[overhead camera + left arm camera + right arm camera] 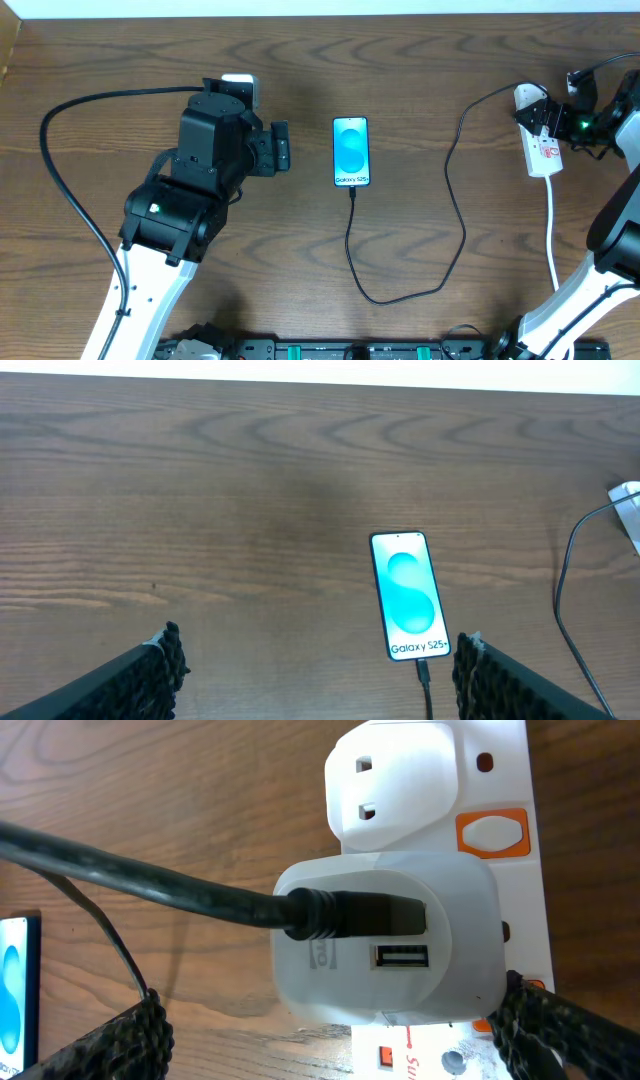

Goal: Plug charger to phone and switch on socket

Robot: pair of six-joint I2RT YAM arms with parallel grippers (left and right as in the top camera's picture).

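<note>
The phone (351,152) lies face up mid-table with its blue screen lit, and it also shows in the left wrist view (408,595). The black charger cable (463,220) loops from the phone's bottom edge, where its connector tip (423,668) meets the phone, across to a white adapter (390,950). That adapter sits in the white socket strip (543,150). An orange switch (492,832) shows on the strip. My left gripper (283,146) hovers left of the phone, open and empty (318,655). My right gripper (548,112) hangs over the strip's far end, open, its fingers either side of the adapter (332,1015).
The strip's white cord (553,230) runs toward the table's front right. My left arm's own black cable (60,150) arcs over the left side. A rail with hardware (320,350) lines the front edge. Bare wood lies between the phone and the strip.
</note>
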